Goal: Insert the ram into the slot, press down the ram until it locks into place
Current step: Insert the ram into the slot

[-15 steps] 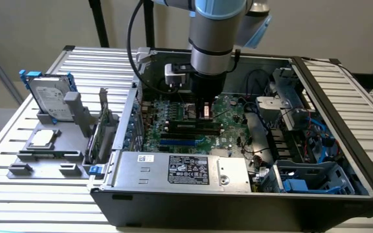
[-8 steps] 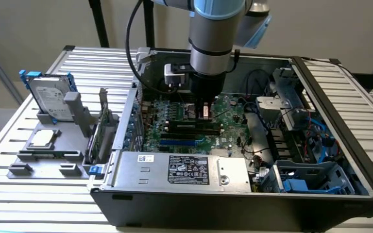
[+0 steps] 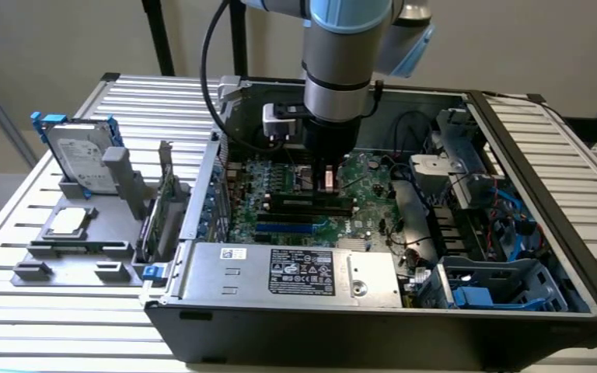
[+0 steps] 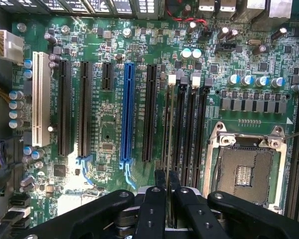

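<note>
No wording could be read anywhere in the opened computer case. A black label (image 3: pixel 301 272) on the silver power supply (image 3: pixel 277 273) carried white print and rows of small marks, all too fine to make out, beside a white sticker (image 3: pixel 236 253). The label on the hard drive (image 3: pixel 78 159) was equally illegible, as was the pale lettering along the motherboard's (image 4: pixel 114 134) black expansion slots (image 4: pixel 65 107).

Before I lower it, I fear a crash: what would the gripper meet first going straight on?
Probably the black memory slot, right under the gripper; the memory stick clamped in its jaws would touch it first. The gap is hard to judge.
</note>
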Tool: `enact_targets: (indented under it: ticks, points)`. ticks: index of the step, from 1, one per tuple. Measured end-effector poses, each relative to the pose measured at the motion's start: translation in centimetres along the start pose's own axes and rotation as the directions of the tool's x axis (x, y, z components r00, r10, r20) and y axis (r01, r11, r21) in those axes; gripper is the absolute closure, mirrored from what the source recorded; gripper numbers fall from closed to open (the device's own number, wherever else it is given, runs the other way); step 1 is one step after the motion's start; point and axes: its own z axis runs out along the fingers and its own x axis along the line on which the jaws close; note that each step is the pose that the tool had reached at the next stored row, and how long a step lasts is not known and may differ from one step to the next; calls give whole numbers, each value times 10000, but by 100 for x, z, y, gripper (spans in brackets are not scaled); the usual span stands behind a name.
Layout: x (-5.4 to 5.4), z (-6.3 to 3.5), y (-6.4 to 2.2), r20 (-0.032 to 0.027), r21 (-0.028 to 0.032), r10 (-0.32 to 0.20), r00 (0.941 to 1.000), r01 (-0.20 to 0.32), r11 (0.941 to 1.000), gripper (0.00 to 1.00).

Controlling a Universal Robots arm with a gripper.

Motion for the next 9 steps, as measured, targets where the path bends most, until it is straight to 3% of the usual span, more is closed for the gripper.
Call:
enact_targets:
  ticks: [9]
  points:
    - [-3,17,3,-1,18,18,10000,-18,10000,86]
